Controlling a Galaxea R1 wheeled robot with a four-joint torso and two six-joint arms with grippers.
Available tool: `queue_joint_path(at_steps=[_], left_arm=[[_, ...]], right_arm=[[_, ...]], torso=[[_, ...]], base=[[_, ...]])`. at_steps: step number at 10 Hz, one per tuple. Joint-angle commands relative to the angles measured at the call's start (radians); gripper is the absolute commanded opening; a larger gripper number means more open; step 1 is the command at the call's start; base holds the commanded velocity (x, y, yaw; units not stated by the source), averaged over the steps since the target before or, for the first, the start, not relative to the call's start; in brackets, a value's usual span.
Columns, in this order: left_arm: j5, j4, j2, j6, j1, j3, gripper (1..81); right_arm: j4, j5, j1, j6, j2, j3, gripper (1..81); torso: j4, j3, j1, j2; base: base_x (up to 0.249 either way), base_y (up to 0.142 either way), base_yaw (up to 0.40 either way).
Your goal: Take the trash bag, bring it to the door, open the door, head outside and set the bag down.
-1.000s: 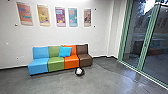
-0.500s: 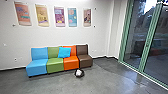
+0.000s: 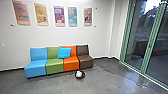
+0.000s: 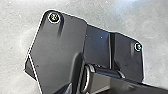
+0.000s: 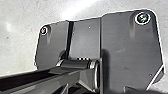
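In the head view a small dark, round bundle (image 3: 79,74), white on top, rests on the floor before the orange and brown seats; it looks like the trash bag. Tall glass doors (image 3: 149,46) in green frames stand at the right, and whether they are shut cannot be told. Both wrist views show my own dark plate and jointed bar over pale floor. How either gripper stands, or whether it holds anything, I cannot tell.
A low sofa of blue, green, orange and brown seats (image 3: 54,67) lines the white wall, a bright blue cushion (image 3: 64,53) on it. Several posters (image 3: 59,16) hang above. Grey floor (image 3: 50,86) runs from the sofa to the glass.
The whole head picture has shifted slightly, with the sofa a little larger and its left end further left, so the camera has moved. Nothing in the room has visibly moved.
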Motion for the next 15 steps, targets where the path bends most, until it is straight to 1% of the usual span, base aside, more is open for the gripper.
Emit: queue_joint_path(at_steps=[1,9,13,15], left_arm=[[0.05,-0.003,0.002,0.004,-0.057,0.005,81.1],[0.05,-0.004,0.001,0.004,-0.057,0.005,81.1],[0.05,-0.004,0.001,0.004,-0.057,0.005,81.1],[0.05,-0.004,-0.002,0.004,-0.057,0.005,81.1]], right_arm=[[-0.01,-0.049,0.056,-0.005,0.005,0.005,81.1],[-0.008,-0.049,0.056,-0.004,0.005,0.007,81.1],[0.004,-0.049,0.061,-0.002,0.005,0.008,81.1],[0.004,-0.049,0.059,0.004,0.005,0.008,81.1]], torso=[[0.0,0.0,0.0,0.0],[0.0,0.0,0.0,0.0],[0.0,0.0,0.0,0.0],[0.0,0.0,0.0,0.0]], base=[[0.144,0.068,0.0],[0.144,0.068,0.0],[0.144,0.067,0.0],[0.144,0.0,0.0]])
